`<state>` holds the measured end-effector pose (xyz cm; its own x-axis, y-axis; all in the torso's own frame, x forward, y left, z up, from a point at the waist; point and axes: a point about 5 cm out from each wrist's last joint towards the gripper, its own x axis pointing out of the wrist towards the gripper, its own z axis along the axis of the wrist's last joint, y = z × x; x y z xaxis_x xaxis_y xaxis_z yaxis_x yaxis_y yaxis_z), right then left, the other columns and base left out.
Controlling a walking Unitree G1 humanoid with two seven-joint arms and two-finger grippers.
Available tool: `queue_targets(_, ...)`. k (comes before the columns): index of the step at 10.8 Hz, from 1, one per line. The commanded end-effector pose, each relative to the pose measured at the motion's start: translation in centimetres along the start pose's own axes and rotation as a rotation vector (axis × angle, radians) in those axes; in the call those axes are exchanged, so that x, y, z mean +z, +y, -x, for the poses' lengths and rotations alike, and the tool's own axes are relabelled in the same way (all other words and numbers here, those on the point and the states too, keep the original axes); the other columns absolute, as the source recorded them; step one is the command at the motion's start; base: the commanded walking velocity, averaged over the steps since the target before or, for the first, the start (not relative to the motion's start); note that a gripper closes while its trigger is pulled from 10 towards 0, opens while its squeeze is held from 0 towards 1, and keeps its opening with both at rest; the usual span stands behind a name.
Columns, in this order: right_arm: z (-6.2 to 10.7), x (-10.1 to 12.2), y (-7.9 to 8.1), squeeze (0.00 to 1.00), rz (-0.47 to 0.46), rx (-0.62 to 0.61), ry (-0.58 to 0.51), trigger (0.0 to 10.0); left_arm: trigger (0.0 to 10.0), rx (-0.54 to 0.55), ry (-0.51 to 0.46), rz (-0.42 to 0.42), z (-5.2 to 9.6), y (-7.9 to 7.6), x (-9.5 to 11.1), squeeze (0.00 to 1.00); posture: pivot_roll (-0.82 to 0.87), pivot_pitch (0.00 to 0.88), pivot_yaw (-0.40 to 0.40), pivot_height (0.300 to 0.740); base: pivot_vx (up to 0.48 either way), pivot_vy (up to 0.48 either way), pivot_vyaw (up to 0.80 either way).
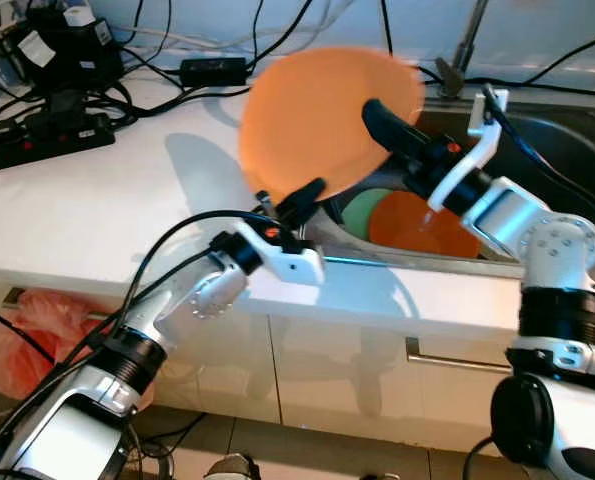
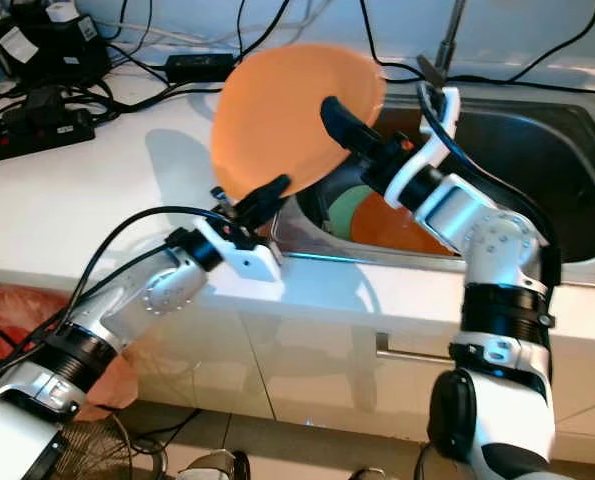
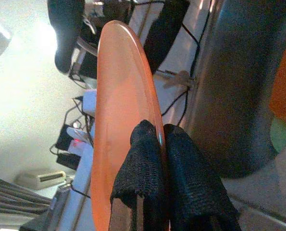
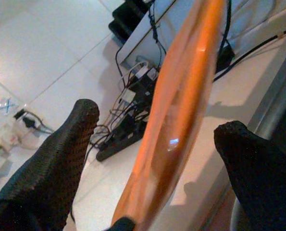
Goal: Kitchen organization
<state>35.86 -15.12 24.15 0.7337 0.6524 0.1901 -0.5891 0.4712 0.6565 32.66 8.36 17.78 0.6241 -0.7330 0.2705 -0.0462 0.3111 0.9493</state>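
Cables and a black power strip [image 1: 42, 135] lie at the far left of the white counter [image 1: 87, 215]. Next comes the left gripper [image 1: 312, 190], its two black fingers pinched tight on the lower rim of an orange plate [image 1: 312, 115]; the left wrist view shows the fingertips [image 3: 147, 159] closed against the plate's edge. The plate stands raised on edge above the counter, at the left rim of the steel sink [image 2: 537, 170]. Further right, the right gripper [image 2: 342, 115] has its fingers spread wide, one on each side of the plate, apart from it in the right wrist view. Below, inside the sink, lie another orange dish [image 1: 417, 225] and a green one [image 1: 360, 208].
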Motion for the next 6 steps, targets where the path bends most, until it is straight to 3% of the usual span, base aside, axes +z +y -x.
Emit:
queue_targets(1,-0.5,0.1,0.1,0.0,0.005,-0.01,-0.006,5.6,0.0,0.052,-0.036,-0.008,-0.3,0.7,0.7,0.0,0.09,0.081,0.021,0.74,0.0,0.0,0.0)
queue_targets(2,-0.7,0.0,-0.1,0.0,-0.001,-0.013,-0.011,5.8,0.0,0.053,-0.05,0.0,-0.1,0.4,1.3,0.0,0.09,0.083,0.019,0.74,0.0,0.0,0.0)
queue_targets(3,-0.8,0.0,-0.2,0.0,-0.005,-0.019,-0.015,3.7,0.0,0.052,-0.057,0.008,0.0,0.1,1.7,0.0,0.09,0.083,0.019,0.74,0.0,0.0,0.0)
queue_targets(4,-0.8,0.0,-0.4,0.0,-0.01,-0.026,-0.016,0.0,0.0,0.052,-0.062,0.013,0.1,0.0,1.9,0.0,0.09,0.085,0.018,0.74,0.0,0.0,0.0)
queue_targets(6,-0.7,-0.2,-1.3,0.0,-0.031,-0.092,-0.011,0.0,0.0,0.061,-0.07,0.011,0.1,0.0,2.2,0.0,0.09,0.085,0.017,0.74,0.0,0.0,0.0)
